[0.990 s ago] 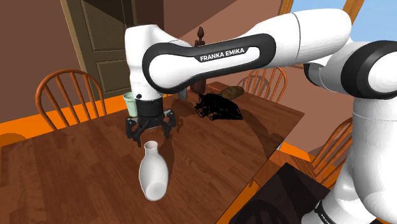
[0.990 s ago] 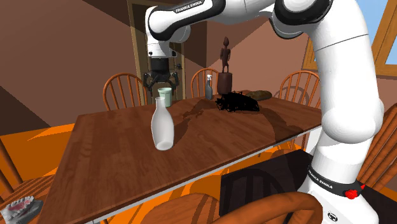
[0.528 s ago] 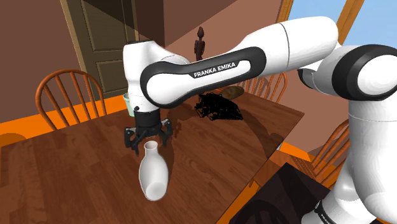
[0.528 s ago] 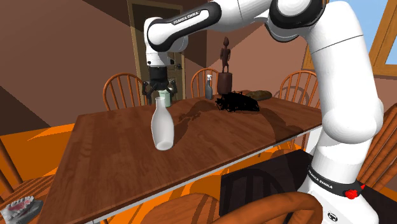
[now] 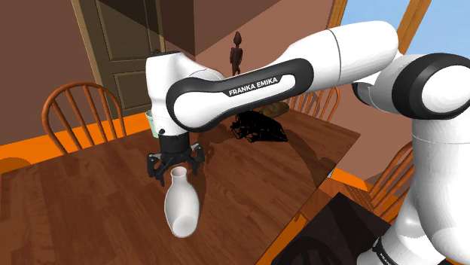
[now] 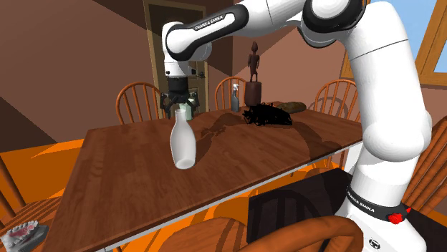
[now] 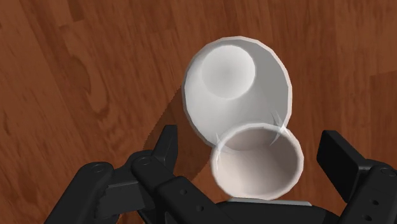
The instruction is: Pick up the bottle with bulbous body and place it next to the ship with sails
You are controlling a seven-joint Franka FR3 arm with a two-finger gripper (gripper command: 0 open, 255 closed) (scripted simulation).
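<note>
Two fingers of the gripper (image 7: pixel 253 153) stand apart astride the white bottle (image 7: pixel 238 89) at its neck, poised to clasp; in the shoulder view the dark ship (image 5: pixel 260 126) sits at two o'clock from it.

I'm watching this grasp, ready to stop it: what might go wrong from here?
The open gripper straddles the neck of the white bottle, which looks off-centre between the fingers; closing may nudge and tip it. A neck-only grip could slip. Near the black ship stand a statue and a spray bottle, easily bumped.
</note>
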